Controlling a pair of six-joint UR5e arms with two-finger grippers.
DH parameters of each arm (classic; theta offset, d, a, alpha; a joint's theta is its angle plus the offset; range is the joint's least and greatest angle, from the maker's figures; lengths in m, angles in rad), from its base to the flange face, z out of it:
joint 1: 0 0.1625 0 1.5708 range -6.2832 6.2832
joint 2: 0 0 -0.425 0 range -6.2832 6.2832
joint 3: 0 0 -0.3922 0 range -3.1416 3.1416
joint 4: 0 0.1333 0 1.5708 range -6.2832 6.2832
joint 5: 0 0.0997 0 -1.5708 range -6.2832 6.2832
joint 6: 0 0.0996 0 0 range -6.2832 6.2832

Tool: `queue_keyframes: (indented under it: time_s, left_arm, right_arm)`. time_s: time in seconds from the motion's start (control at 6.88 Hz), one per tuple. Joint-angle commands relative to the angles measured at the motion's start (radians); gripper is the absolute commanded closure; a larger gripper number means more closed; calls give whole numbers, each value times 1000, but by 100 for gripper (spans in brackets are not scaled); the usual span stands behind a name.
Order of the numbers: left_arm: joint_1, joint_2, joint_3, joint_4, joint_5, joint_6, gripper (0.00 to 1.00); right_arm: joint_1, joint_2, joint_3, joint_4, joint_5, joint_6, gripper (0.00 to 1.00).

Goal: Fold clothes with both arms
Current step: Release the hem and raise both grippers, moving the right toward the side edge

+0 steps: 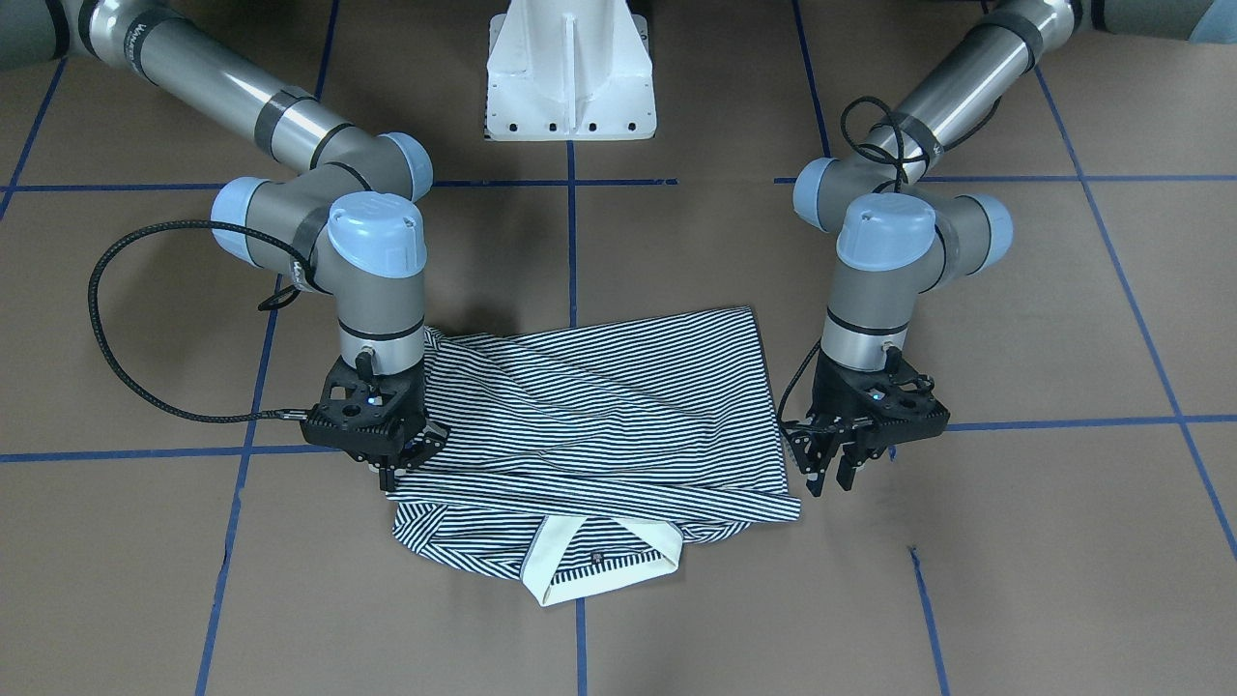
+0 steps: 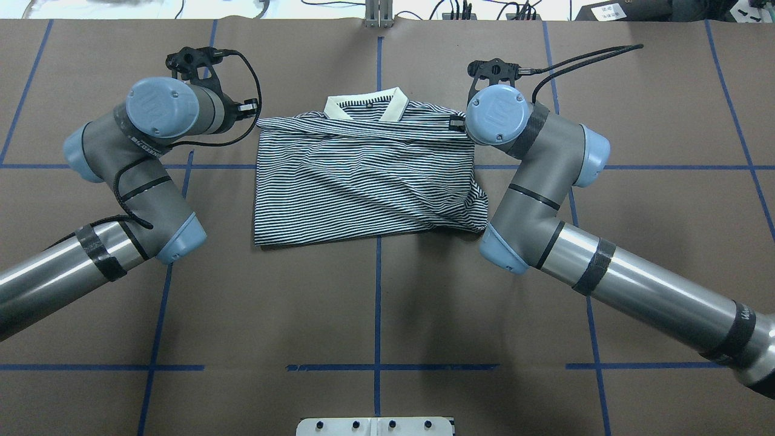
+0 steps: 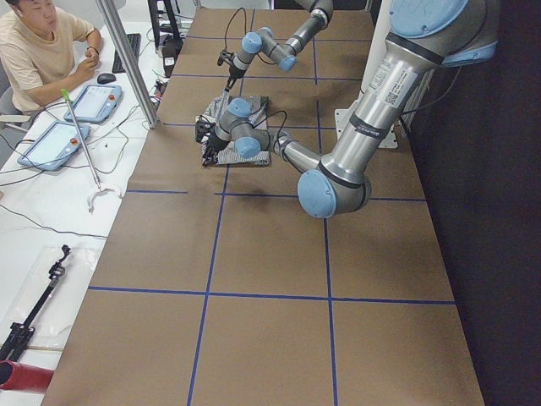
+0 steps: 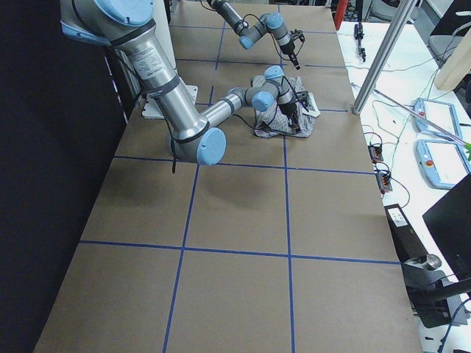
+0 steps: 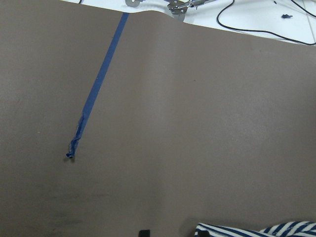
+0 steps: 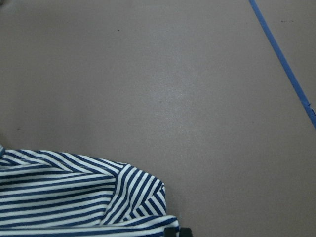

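The striped polo shirt (image 1: 599, 406) lies folded on the brown table with its cream collar (image 1: 556, 570) toward the operators' side. Its hem end is folded up across its chest. My right gripper (image 1: 389, 472) is at the shirt's edge on my right, fingers together on the cloth. Its wrist view shows striped fabric (image 6: 59, 192) just under the fingertips. My left gripper (image 1: 829, 478) hangs open just off the shirt's other edge, holding nothing. A corner of the shirt (image 5: 256, 229) shows in the left wrist view. In the overhead view both grippers are visible at the ends of their wrists beside the shirt (image 2: 363, 175).
The white pedestal base (image 1: 570, 77) stands behind the shirt. Blue tape lines (image 1: 572, 242) grid the table. A person (image 3: 42, 42) sits at a side desk with tablets beyond a metal pole (image 3: 127, 59). Cables lie along the far table edge (image 2: 375, 9).
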Motion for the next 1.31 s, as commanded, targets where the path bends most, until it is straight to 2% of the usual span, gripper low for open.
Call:
queue_keyframes:
  time_s: [0.0,0.29,0.44,0.58,0.73,0.87,1.02,1.16]
  left_arm:
    - [-1,3,-2,-36,0,0,53]
    - [-3,7,-6,-36,0,3,53]
    - [-3,9,-7,-36,0,3,53]
    - [-6,15,-7,-42,0,1,53]
    - [-6,42,-6,-102,1,0,53]
    - [-7,82,-6,-166,3,6,53]
    - [-7,89,-6,-185,8,7,53]
    - [-6,89,-6,-185,56,6,53]
  right_arm:
    - [4,2,-38,58,-7,1,55]
    - [25,12,-35,89,8,4,55]
    - [22,-7,44,106,60,15,50]
    - [-42,-82,191,104,85,36,44]
    - [-85,-192,358,100,91,56,42]
    - [-125,-255,443,95,91,99,41]
    - [-180,-258,424,103,78,134,41]
    - [-180,-249,374,106,72,131,41]
